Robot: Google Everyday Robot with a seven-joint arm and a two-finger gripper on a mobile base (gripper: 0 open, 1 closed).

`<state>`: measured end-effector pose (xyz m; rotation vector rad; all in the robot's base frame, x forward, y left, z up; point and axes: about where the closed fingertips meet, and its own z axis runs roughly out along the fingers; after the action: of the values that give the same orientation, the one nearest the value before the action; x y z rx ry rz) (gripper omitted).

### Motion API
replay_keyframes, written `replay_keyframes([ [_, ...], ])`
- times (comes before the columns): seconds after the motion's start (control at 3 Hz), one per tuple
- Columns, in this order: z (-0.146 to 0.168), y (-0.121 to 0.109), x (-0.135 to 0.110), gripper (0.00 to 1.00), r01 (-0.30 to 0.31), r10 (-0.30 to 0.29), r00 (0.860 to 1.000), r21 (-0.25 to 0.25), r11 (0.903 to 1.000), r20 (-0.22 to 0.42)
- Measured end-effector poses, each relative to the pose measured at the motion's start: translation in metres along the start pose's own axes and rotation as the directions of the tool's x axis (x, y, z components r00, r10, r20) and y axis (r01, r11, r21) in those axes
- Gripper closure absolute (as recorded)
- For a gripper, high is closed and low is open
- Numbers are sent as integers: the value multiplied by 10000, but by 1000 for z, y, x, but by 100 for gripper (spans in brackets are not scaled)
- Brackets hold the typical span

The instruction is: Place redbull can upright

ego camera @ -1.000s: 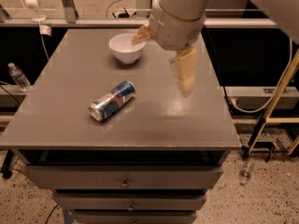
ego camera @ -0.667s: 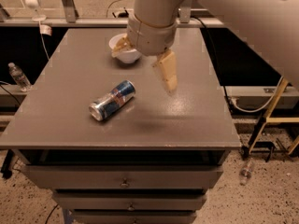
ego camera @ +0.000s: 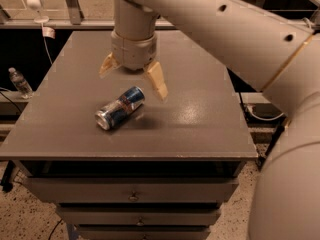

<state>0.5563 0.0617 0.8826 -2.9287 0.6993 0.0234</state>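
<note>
The redbull can point(ego camera: 120, 108) lies on its side on the grey table point(ego camera: 200, 114), left of the middle, with its silver end facing front left. My gripper point(ego camera: 133, 76) hangs just above and behind the can, its two tan fingers point(ego camera: 156, 80) spread wide apart and empty. The arm comes in from the upper right and covers the back of the table. The white bowl is hidden behind the gripper's wrist.
The table is a drawer cabinet with drawers point(ego camera: 132, 194) at its front. A plastic bottle point(ego camera: 19, 82) stands at the left. Cables point(ego camera: 42, 29) hang at the back left.
My gripper has moved left and toward the front, from beside the bowl to just above the can. The bowl is now hidden. The can has not moved.
</note>
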Motion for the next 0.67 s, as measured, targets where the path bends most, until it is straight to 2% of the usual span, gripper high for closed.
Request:
replay_keyframes([
  [0.33,16,-13,-3,0,385,-384,9993,-327,9987,45],
  [0.67,36,-20,-2,0,446,-430,9987,-624,9971,270],
])
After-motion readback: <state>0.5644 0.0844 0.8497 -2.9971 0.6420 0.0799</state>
